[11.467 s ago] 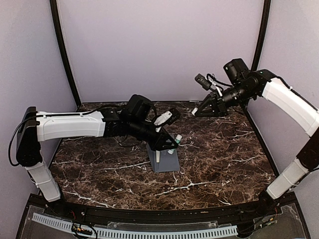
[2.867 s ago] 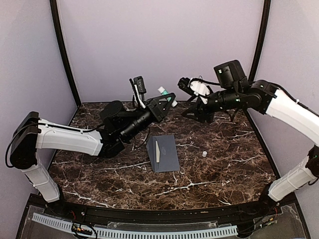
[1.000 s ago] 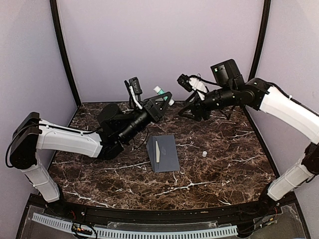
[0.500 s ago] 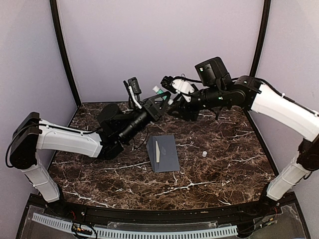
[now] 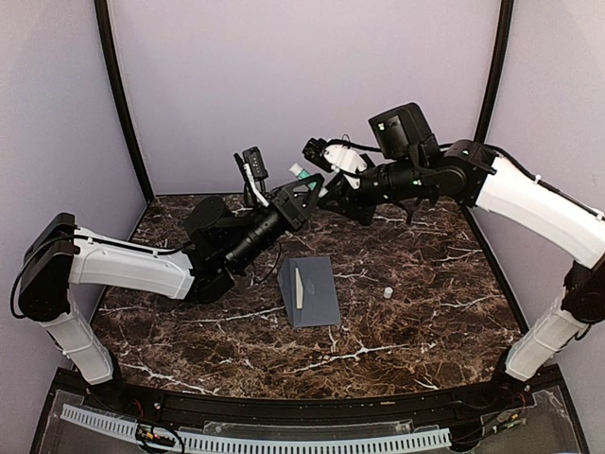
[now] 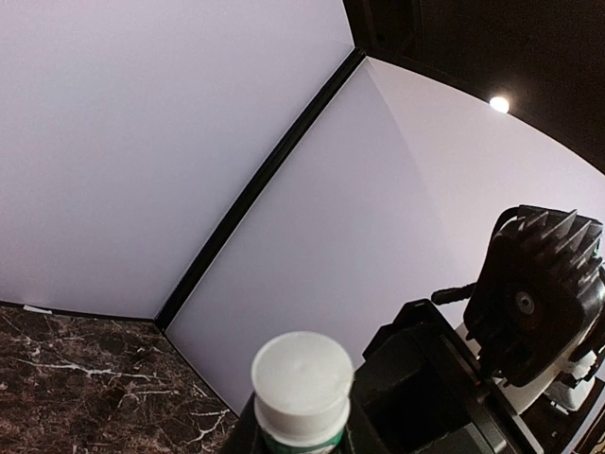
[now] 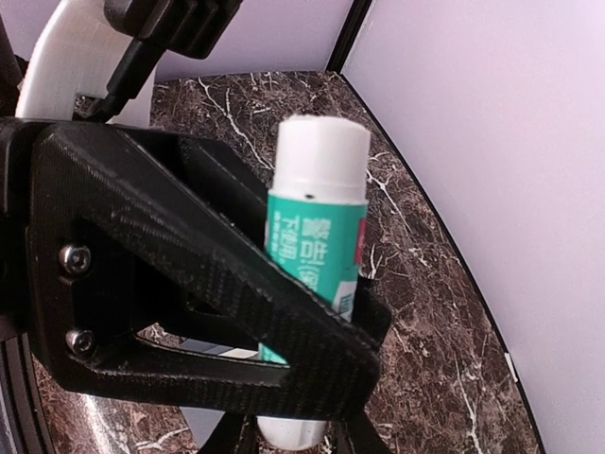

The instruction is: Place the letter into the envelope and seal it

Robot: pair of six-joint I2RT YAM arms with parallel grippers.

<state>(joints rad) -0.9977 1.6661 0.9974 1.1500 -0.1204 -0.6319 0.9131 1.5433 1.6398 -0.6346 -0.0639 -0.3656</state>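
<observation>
Both arms have moved: my right tool (image 5: 326,196) has swung across above the table (image 5: 425,312) to meet the left tool (image 5: 304,187). Its jaws have narrowed round the glue stick (image 7: 317,236) at the end opposite its white tip, though I cannot tell whether they pinch it yet. The left tool is clamped on that stick, held high. Below, the envelope (image 5: 319,295) lies flat with the letter (image 5: 298,287) showing as a cream strip, so I judge sealing is next.
</observation>
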